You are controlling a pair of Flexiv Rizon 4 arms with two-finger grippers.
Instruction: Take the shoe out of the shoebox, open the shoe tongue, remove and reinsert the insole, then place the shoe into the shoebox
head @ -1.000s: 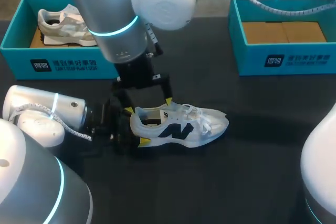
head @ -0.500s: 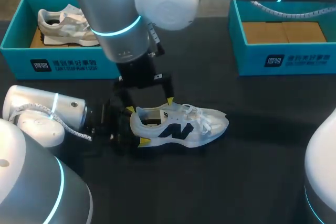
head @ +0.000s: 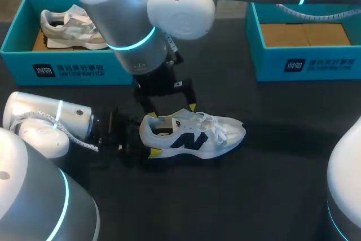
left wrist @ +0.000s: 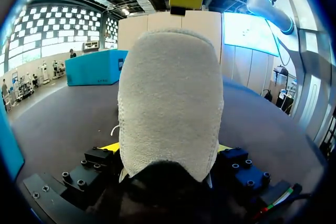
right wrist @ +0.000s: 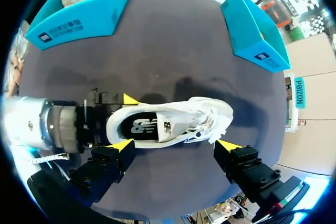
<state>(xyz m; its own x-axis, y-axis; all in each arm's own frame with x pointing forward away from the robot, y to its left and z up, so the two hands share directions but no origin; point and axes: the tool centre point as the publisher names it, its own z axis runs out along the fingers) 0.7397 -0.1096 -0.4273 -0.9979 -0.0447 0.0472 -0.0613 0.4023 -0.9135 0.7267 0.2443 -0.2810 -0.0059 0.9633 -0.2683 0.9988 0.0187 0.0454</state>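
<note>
Shoe [head: 194, 137], logo-printed insole [right wrist: 149, 126], in left jaws

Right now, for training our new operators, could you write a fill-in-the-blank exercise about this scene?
1. The left gripper is shut on the ___ of the white shoe.
2. The right gripper, above that shoe, has its fingers ___.
3. The other shoe lies in the ___ shoebox.
Missing: heel; open; left.

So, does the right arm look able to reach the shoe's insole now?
Probably yes: the right claw hangs open above the shoe, the insole shows through the upward mouth, and the left claw grips only the heel.
</note>
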